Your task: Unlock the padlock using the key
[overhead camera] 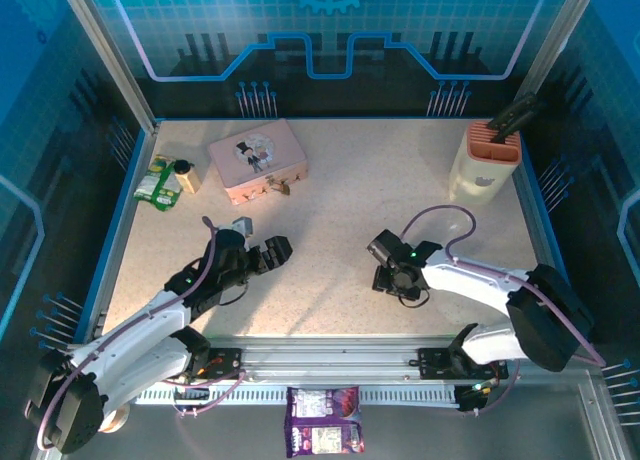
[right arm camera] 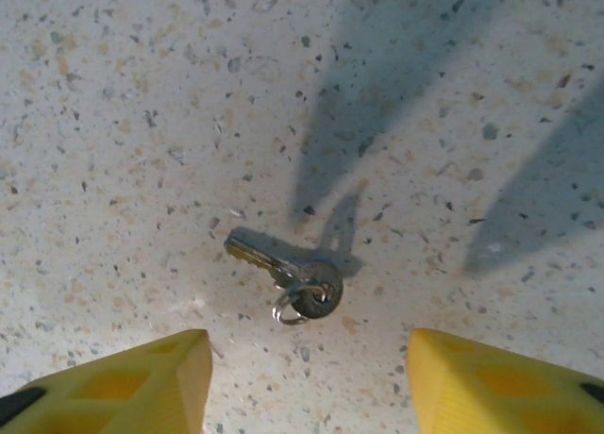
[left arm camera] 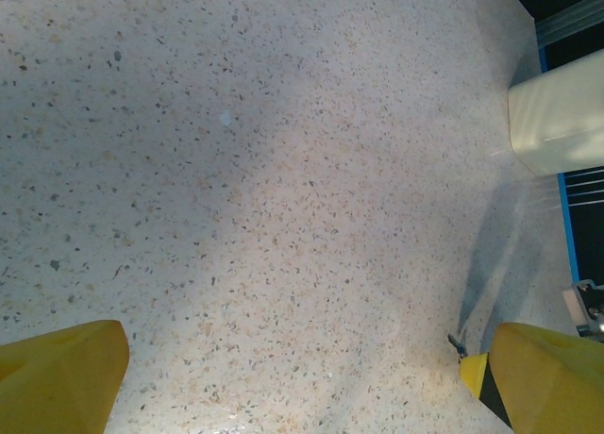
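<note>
**Top view.** The right tool (overhead camera: 392,272) points down at the table (overhead camera: 400,180) in the lower middle-right of the frame. The left tool (overhead camera: 268,252) is held raised at lower centre-left. The padlock (overhead camera: 277,187) sits at upper centre-left, against or just beside the near edge of the pink tin (overhead camera: 257,155) and well apart from both tools. It is too small here to tell whether its shackle is closed.

**Right wrist view.** The key (right arm camera: 283,272) lies flat on the table at mid-frame. Its blade points toward the upper left, and its bow, carrying a small wire ring (right arm camera: 294,311), points toward the lower right. The right tool (right arm camera: 307,349) stands about half open and empty. Its yellow fingers (right arm camera: 132,382) occupy the two lower corners, and the key lies just above the gap between them, untouched.

**Left wrist view.** The left tool (left arm camera: 307,344) is spread wide and likewise holds nothing. Bare table lies ahead, and a white holder (left arm camera: 562,113) stands at the right edge.

**Step in hand (judged).** The right tool is to pick up the key, and the task is at its start.

- **Centring:** the tool should advance until the bow, not the blade, lies centred between the fingers.
- **Alignment:** the wrist should turn so the fingers close across the bow's edges, leaving the blade free for the keyhole.
- **Contact:** the key is thin and flat, so the fingertips probably need to touch the table before closing slowly.
- **Risks:** the key may skid away, or the loose ring may be pinched and tilt the grip.
</note>
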You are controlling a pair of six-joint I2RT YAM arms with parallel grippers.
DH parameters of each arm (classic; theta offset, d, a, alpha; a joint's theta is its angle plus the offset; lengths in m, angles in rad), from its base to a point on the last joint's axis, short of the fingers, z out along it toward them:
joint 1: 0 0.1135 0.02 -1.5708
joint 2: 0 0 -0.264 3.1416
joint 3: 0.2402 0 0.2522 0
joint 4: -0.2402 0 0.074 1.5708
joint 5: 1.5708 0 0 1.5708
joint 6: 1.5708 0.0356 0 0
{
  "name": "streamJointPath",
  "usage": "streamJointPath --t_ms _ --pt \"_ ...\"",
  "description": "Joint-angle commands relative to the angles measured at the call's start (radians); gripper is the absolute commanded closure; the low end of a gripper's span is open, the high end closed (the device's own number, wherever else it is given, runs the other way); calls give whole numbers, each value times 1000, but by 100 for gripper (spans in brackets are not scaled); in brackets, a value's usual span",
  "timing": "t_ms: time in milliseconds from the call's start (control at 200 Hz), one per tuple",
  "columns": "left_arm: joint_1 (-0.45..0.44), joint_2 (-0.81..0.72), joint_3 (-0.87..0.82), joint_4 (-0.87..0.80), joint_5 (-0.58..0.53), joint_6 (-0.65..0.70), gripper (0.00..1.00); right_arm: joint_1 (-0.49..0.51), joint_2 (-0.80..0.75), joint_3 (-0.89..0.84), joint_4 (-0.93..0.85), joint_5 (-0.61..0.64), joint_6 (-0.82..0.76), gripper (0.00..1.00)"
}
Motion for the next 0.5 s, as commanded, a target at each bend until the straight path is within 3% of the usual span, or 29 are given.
streamJointPath --t_ms 0,495 --pt "-12 14 -6 34 -16 -14 1 11 31 43 4 14 12 47" --pt "-59 47 23 37 -47 -22 1 18 86 32 11 40 1 63"
